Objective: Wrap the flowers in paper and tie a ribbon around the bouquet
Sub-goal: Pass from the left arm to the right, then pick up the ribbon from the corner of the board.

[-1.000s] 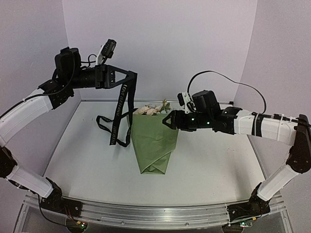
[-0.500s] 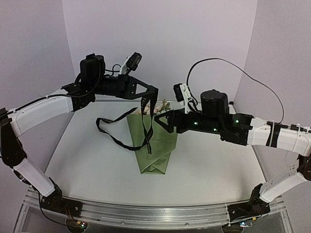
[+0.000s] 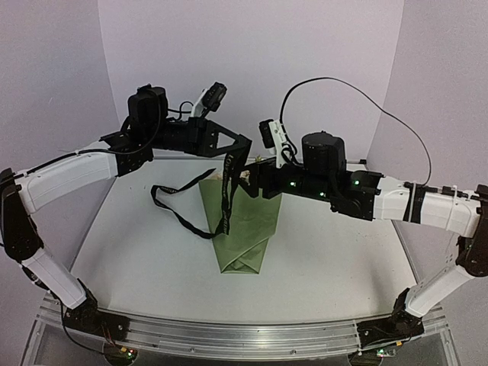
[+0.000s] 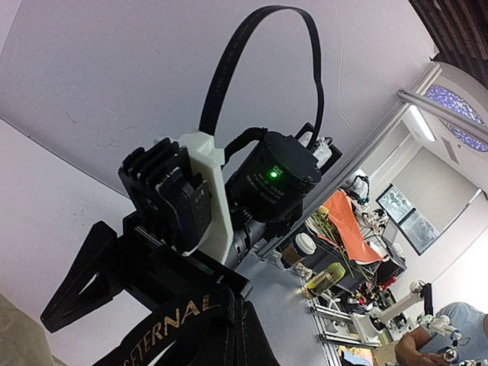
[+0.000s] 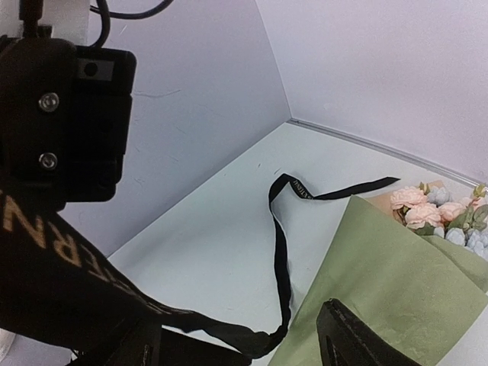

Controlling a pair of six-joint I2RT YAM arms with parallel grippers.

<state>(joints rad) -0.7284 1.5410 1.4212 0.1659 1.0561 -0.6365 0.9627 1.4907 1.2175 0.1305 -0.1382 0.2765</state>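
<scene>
The bouquet lies on the table, a cone of olive-green paper with its tip toward the arms. Pink, cream and blue flowers show at its wide far end; the right arm hides most of them from above. My left gripper is shut on the black ribbon, held high over the bouquet. The ribbon hangs down across the paper and trails in a loop on the table to the left. My right gripper stands open beside the hanging strand, which crosses low between its fingers ungripped.
The pale table is walled by lilac panels at the back and sides. The ribbon's loose loop lies left of the cone. The left gripper's black body fills the upper left of the right wrist view, close by.
My left gripper has carried the ribbon right, from left of the bouquet to above it. My right gripper has risen and moved left toward the hanging strand, opening a little wider.
</scene>
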